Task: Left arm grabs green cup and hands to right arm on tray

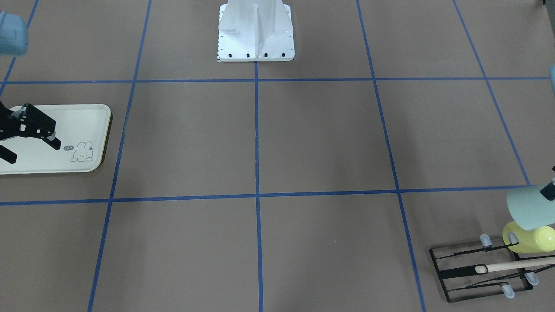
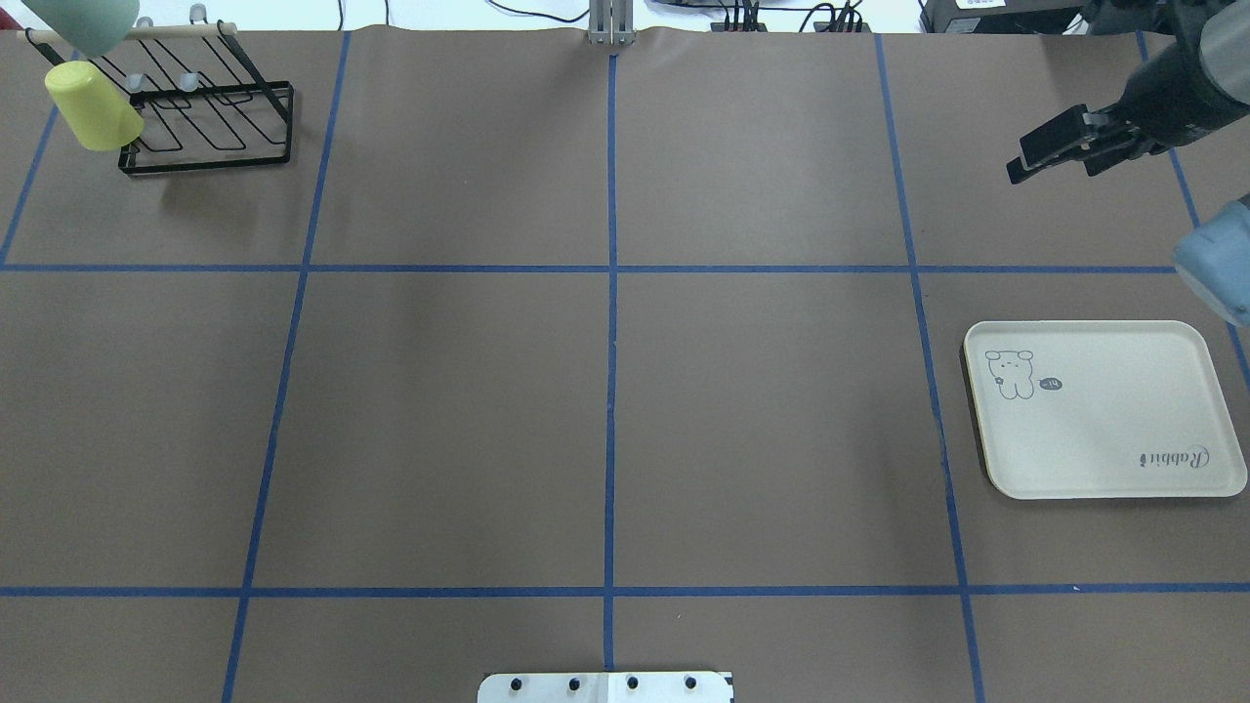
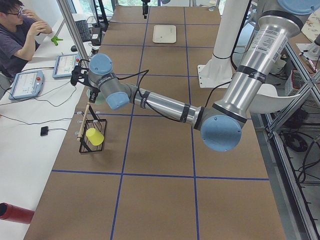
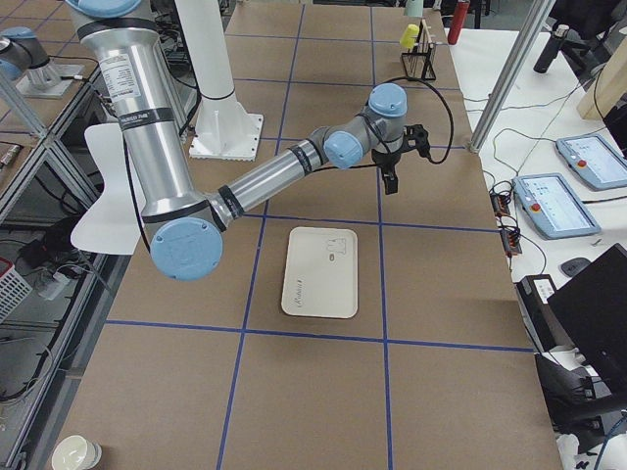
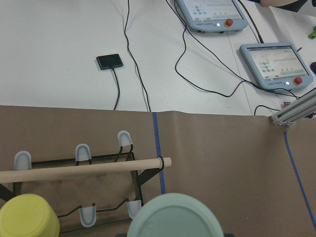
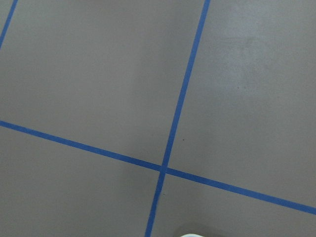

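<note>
The green cup [image 1: 530,211] hangs tilted in the air just above the yellow-green cup [image 1: 531,238] at the black wire rack [image 1: 479,274]. My left gripper [image 1: 547,190] is shut on it, mostly cut off by the view's edge. In the left wrist view the cup's round base [image 5: 173,218] fills the bottom centre. In the overhead view it sits at the top left corner [image 2: 83,20]. The cream tray [image 2: 1104,430] lies empty at the right. My right gripper [image 2: 1037,154] is open and empty, held high over the table beyond the tray's far side.
The rack [image 2: 210,117] has a wooden rod [image 5: 84,169] and capped prongs; the yellow-green cup [image 2: 93,105] hangs on its left end. The white robot base [image 1: 256,32] stands at the table's middle edge. Blue tape lines grid the brown table. An operator [image 3: 17,37] sits beside the rack end.
</note>
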`<act>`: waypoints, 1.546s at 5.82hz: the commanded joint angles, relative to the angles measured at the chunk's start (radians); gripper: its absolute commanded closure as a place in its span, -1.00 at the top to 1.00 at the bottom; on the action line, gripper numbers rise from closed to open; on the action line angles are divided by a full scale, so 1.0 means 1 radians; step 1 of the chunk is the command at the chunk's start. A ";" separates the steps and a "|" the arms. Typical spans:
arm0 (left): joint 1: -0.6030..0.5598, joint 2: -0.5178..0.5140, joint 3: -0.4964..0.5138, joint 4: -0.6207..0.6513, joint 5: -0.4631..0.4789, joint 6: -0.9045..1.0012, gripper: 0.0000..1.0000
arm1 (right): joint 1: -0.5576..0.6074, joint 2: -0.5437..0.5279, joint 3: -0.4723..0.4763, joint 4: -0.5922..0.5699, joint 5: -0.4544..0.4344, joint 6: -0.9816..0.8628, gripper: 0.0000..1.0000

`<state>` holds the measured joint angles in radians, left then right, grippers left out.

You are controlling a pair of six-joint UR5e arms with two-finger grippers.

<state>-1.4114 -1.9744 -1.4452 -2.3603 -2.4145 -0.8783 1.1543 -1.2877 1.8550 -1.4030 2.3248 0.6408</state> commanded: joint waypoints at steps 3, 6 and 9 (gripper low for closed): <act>0.021 0.026 -0.009 -0.331 0.002 -0.450 -1.00 | -0.215 0.053 0.003 0.535 -0.206 0.875 0.98; 0.182 0.046 -0.090 -0.525 0.099 -0.764 -1.00 | -0.355 0.071 0.006 0.838 -0.380 1.229 0.98; 0.404 0.034 -0.252 -0.539 0.123 -0.950 -1.00 | -0.404 0.140 0.048 0.845 -0.381 1.310 0.99</act>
<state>-1.0704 -1.9358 -1.6469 -2.8963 -2.2932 -1.7764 0.7653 -1.1744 1.8858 -0.5594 1.9446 1.9212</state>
